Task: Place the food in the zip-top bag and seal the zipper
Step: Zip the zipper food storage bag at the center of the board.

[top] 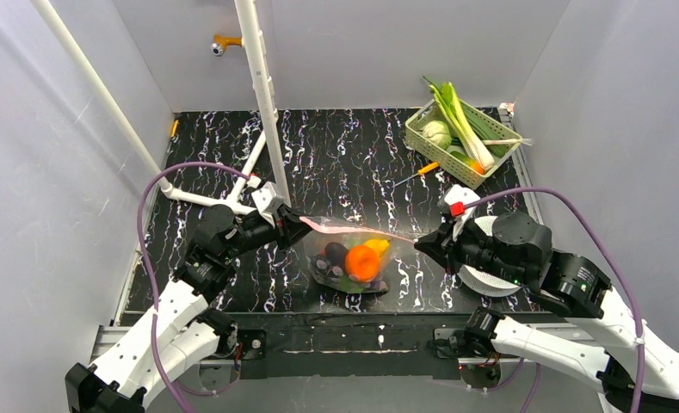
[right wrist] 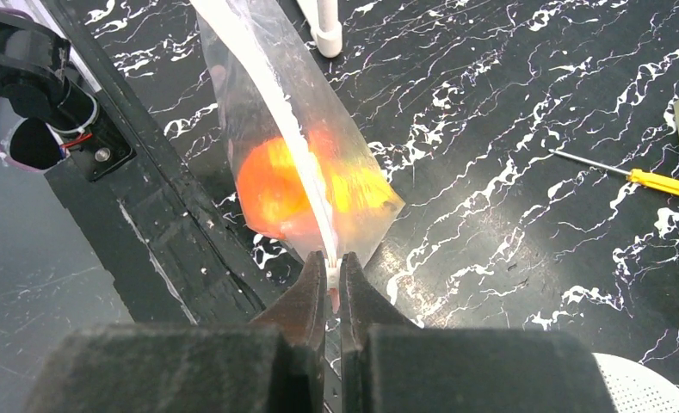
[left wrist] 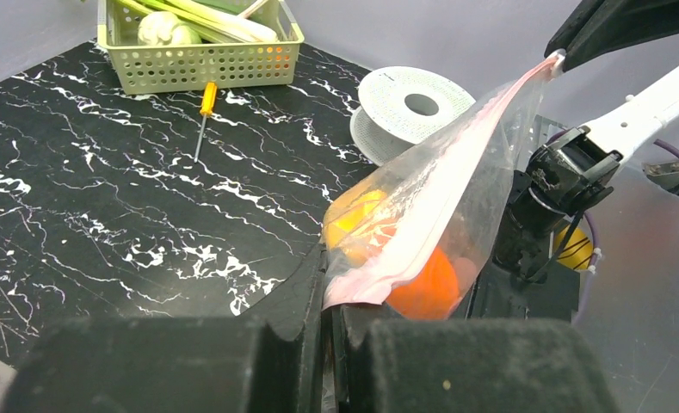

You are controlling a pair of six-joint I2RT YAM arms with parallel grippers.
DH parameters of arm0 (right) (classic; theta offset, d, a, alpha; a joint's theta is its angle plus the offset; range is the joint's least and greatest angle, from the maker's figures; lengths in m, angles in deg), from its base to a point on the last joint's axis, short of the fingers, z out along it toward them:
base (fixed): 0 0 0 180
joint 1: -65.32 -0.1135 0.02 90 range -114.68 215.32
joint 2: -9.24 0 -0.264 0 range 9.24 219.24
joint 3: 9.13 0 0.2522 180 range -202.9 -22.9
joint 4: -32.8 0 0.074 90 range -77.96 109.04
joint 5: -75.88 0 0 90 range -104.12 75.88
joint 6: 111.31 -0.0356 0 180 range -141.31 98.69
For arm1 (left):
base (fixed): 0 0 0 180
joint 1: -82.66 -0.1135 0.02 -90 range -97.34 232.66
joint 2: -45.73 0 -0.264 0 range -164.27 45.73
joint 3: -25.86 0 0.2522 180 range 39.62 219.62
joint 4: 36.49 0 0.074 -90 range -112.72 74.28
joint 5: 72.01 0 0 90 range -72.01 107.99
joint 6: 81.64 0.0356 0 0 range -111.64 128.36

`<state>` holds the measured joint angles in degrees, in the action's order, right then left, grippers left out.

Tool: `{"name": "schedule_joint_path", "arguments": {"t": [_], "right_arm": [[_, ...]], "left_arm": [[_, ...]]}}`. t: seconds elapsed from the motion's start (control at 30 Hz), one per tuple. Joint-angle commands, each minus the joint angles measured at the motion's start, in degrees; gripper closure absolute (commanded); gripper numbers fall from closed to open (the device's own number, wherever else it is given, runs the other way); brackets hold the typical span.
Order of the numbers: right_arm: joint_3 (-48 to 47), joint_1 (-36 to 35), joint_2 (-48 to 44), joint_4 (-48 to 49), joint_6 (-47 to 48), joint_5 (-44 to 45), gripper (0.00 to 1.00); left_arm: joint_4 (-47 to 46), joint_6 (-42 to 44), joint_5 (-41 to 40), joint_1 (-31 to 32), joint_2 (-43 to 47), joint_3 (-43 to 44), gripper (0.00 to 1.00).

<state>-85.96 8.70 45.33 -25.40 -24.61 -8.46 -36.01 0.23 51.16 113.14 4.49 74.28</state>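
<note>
The zip-top bag [top: 353, 258] hangs stretched between my two grippers above the table's near edge. Inside it are the round orange fruit [top: 363, 262], a yellow piece [top: 377, 247], a dark purple grape bunch [top: 331, 256] and green bits. The pink zipper [top: 353, 230] runs taut from gripper to gripper. My left gripper [top: 299, 224] is shut on the zipper's left end [left wrist: 353, 292]. My right gripper [top: 423, 243] is shut on the zipper's right end, on its small white slider [right wrist: 331, 274]. The bag also shows in the left wrist view [left wrist: 430, 215] and the right wrist view [right wrist: 293, 146].
A green basket [top: 460, 129] at the back right holds a leek [top: 463, 125] and a cabbage head [top: 436, 133]. An orange-handled screwdriver [top: 417, 174] lies in front of it. A white spool [top: 490, 280] sits under my right arm. A white pole [top: 262, 95] stands at centre back.
</note>
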Motion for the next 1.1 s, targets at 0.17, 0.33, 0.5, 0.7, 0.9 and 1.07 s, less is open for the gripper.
{"name": "schedule_joint_path", "arguments": {"t": [0.17,0.33,0.5,0.7,0.9,1.07], "right_arm": [[-0.32,0.37,-1.07,-0.16,-2.14,-0.58,0.64],[-3.6,0.37,5.48,1.13,-1.77,-5.13,0.2],[-9.17,-0.03,14.35,2.84,0.47,-8.98,0.02],[-16.62,-0.56,24.85,2.55,3.95,-4.07,0.02],[-21.72,-3.69,34.22,-2.58,7.05,0.88,0.12],[-23.69,-5.33,37.41,-3.02,8.2,-0.94,0.27]], "left_arm": [[1.0,2.28,-1.23,-1.0,-0.48,1.87,1.0],[0.7,1.61,-0.96,-1.0,-1.19,1.93,1.0],[-0.19,0.9,-0.37,-0.97,-1.37,1.44,1.0],[0.32,1.04,-0.54,-1.02,-0.89,1.63,1.0],[0.6,0.94,-0.78,-0.97,-0.86,1.74,1.0],[1.05,0.46,-1.21,-0.97,-1.57,2.41,1.0]]}}
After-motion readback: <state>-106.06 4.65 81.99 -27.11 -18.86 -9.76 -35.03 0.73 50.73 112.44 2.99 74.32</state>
